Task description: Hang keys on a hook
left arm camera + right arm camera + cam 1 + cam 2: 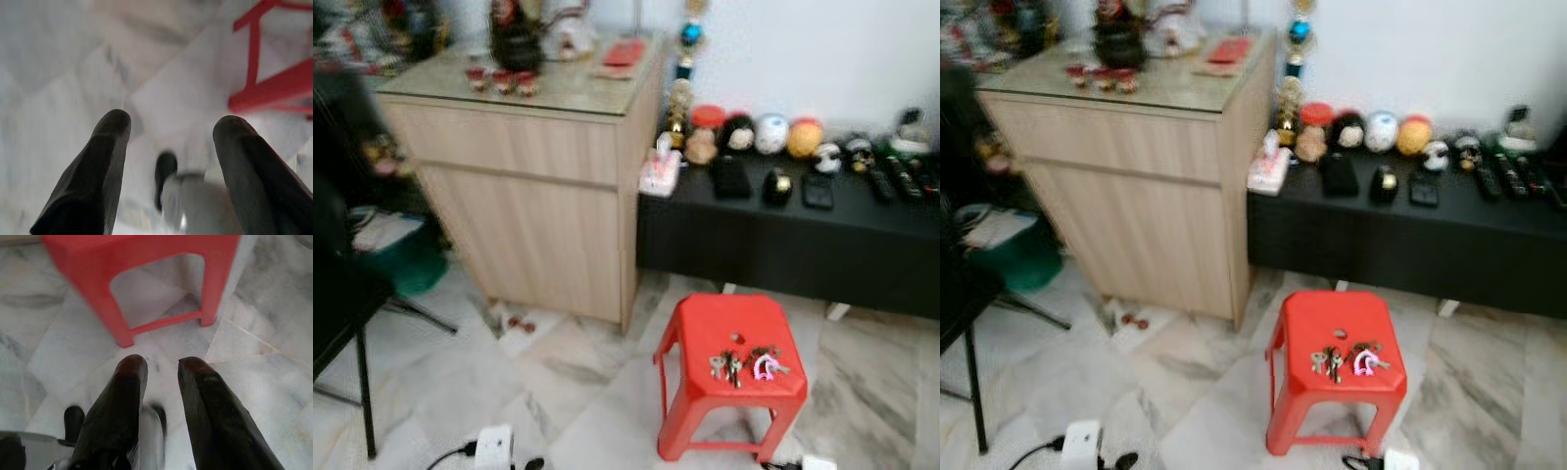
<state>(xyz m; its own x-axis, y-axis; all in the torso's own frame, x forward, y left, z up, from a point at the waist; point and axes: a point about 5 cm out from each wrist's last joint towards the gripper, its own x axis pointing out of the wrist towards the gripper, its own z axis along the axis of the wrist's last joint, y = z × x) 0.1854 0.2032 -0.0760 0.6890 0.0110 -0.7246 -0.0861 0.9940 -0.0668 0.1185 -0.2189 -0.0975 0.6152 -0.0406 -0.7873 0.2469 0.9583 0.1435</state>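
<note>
Left eye view shows a red stool [734, 343] standing on the pale marble floor [568, 392], near us and a bit to the right. On its seat lie the keys [744, 364], a little bunch with silver keys on the left and a pink ring on the right. No hook can be seen. Behind the stool, farther off, runs a long black bench [783, 235] against the white wall. On the bench sit small round toys [773, 134], dark remotes [891, 178] and a white and pink box [660, 171] at its left end. Left of the bench stands a wooden cabinet [538, 196] with a glass top, and on that top are a dark teapot [516, 44], tiny red cups [499, 80] and a red packet [624, 54]. At the far left is a black chair [342, 294], partly cut off. A white box [492, 446] with a black cord, part of the left gripper, is held above the floor, near us on the left. The left gripper [171, 127] hangs low over the floor with its two black fingers [95, 171] spread wide apart, holding nothing, and red stool legs show beside it. The right gripper [162, 366] hangs low too, pointing at the floor just in front of the stool, with its fingers [120, 406] a small gap apart and nothing between them.
</note>
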